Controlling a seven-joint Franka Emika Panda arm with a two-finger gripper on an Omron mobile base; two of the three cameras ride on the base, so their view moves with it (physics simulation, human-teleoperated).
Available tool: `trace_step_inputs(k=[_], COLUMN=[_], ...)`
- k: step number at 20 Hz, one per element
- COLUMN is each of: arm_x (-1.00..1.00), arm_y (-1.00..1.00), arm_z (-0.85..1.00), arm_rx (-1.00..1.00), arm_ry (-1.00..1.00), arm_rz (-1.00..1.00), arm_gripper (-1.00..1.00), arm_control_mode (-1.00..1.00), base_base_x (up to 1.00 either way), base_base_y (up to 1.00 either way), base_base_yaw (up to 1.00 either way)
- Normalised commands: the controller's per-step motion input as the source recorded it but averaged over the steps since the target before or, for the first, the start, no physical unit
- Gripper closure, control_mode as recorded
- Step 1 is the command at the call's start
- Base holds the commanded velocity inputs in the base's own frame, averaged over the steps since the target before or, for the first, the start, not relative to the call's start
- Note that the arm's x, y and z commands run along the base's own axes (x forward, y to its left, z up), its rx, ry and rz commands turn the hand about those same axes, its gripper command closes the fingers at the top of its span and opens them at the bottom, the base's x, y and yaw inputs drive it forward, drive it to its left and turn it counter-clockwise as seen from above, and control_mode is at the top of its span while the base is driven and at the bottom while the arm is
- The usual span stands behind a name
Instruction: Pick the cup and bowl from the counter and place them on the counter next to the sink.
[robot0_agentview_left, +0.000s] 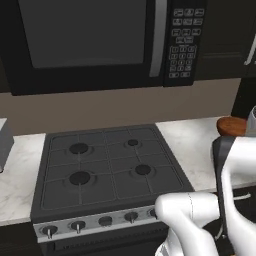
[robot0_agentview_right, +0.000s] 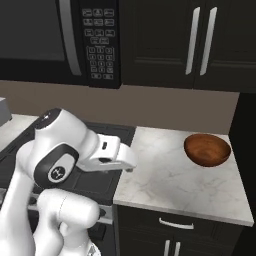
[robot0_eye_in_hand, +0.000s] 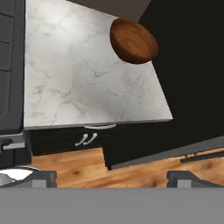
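Bowl (robot0_agentview_right: 207, 149) alone on bench (robot0_agentview_right: 165, 180): rigid, glossy, likely slippery; pinch rim edge. End effector (robot0_eye_in_hand: 112, 177) wide, empty, well apart.

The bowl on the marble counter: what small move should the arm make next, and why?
Probably move the open gripper forward and down toward the bowl. In the hand view, the bowl lies far ahead at the counter's back right corner, next to the dark wall, and the fingers are over the floor in front of the cabinets, holding nothing.
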Motion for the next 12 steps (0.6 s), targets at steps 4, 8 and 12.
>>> trace_step_inputs(k=[4,8,12], arm_x=[0.81,0.69,0.58], arm_y=[0.0,0.0,0.0], arm_z=[-0.01,-0.01,0.0], arm_rx=[0.0,0.0,0.03], arm_ry=[-0.03,0.0,0.0], arm_rz=[-0.2,-0.13,-0.02], arm_gripper=[-1.0,-1.0,-1.0], arm_control_mode=[-1.0,-1.0,-1.0], base_base_x=[0.0,0.0,0.0], base_base_y=[0.0,0.0,0.0], base_base_yaw=[0.0,0.0,0.0])
